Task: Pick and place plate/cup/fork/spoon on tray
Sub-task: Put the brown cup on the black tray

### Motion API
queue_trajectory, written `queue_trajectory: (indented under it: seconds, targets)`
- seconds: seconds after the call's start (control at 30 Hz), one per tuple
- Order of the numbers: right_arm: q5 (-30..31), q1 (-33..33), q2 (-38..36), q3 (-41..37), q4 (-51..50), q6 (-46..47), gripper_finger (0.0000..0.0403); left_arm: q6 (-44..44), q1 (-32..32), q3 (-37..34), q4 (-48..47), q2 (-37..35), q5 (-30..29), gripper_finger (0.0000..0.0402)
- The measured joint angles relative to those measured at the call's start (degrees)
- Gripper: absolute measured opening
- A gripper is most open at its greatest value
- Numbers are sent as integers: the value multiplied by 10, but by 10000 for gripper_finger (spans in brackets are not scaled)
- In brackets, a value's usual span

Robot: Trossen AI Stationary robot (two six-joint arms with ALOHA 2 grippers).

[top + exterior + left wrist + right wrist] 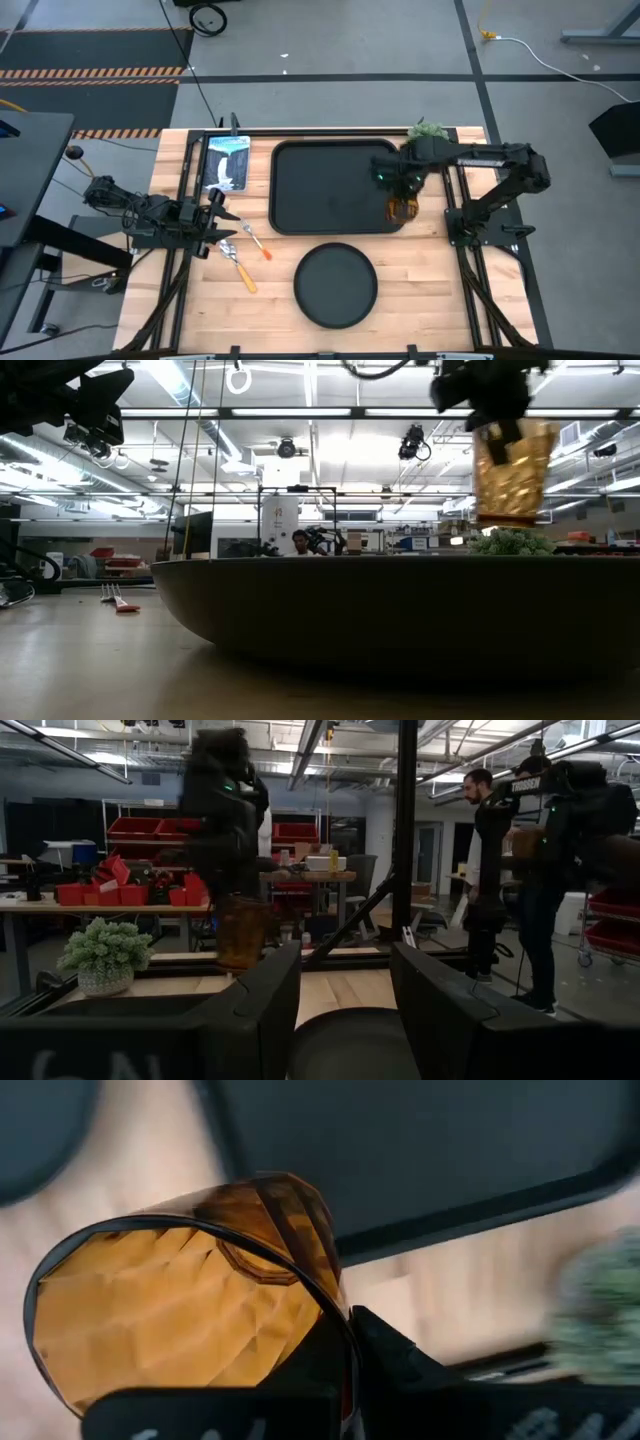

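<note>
The amber cup (402, 208) hangs from my right gripper (404, 192) above the near right corner of the black tray (320, 185). It also shows high in the low view (512, 468) and in the left wrist view (240, 930). The round black plate (335, 285) lies on the table near of the tray. The fork (258, 243) and the spoon (240, 270) lie flat on the table left of the plate. My left gripper (215, 225) is open and empty beside them, its fingers (270, 1010) level above the table. My right gripper holds the cup by its rim wall (338, 1325), on one side of the mouth. One finger (395, 1365) is outside the wall and the other seems to be inside. The fingers come from above, pointing down. The cup hangs upright, lifted clear (510, 510).
A small green plant (428, 128) stands at the tray's far right corner. A picture card (227, 162) lies left of the tray. People stand in the room beyond the table (485, 870). Bare wood shows right of the plate (430, 290).
</note>
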Motion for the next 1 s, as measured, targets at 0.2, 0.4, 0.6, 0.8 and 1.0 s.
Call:
queue_trajectory:
  seconds: [0.2,0.4,0.6,0.8,1.0]
  targets:
    - [37,-89,83,105,-2,-76,13,0,0,0,0,0,0,165]
    - [52,-192,156,182,9,-152,13,0,0,0,0,0,0,165]
    - [25,-292,209,200,29,-210,13,0,0,0,0,0,0,165]
    - [-14,-366,256,200,50,-255,13,0,0,0,0,0,0,165]
    - [-42,-421,296,200,76,-269,13,0,0,0,0,0,0,165]
